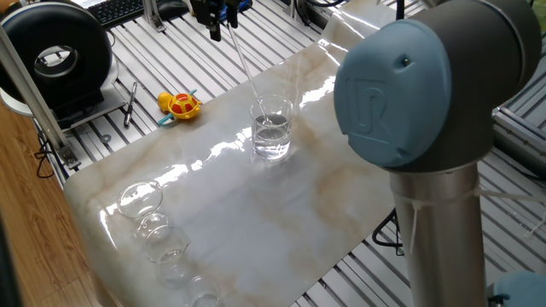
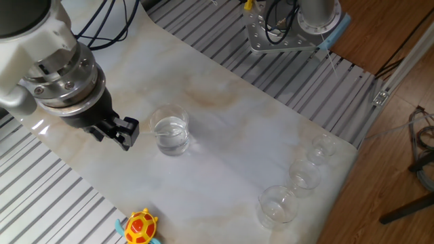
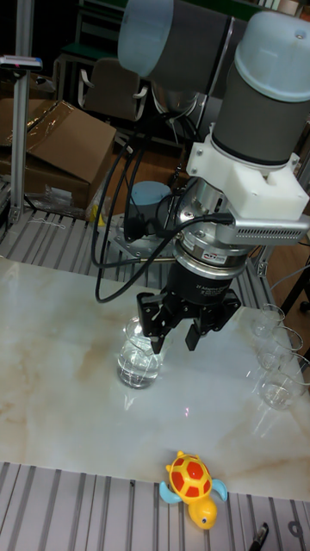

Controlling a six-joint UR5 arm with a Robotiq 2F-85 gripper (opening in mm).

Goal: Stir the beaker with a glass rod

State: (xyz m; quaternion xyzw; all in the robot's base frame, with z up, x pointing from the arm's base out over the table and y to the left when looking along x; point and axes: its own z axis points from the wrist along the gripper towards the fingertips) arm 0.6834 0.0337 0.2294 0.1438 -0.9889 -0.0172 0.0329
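1. Your beaker (image 1: 272, 130) stands upright near the middle of the marble-patterned table (image 1: 256, 222), partly filled with clear liquid; the glass rod (image 1: 247, 72) slants down into it, its lower end inside the glass
2. A row of smaller clear glass vessels (image 1: 153, 223) sits along one end edge of the table, well apart from the beaker
3. A yellow-and-red toy turtle (image 1: 178, 105) lies just off the long edge, on the slatted frame
4. Your gripper (image 3: 176, 331) hangs above and just beside the beaker, its fingers (image 2: 126, 131) half open near the rod's upper end, pointing almost straight down, the arm reaching over the table
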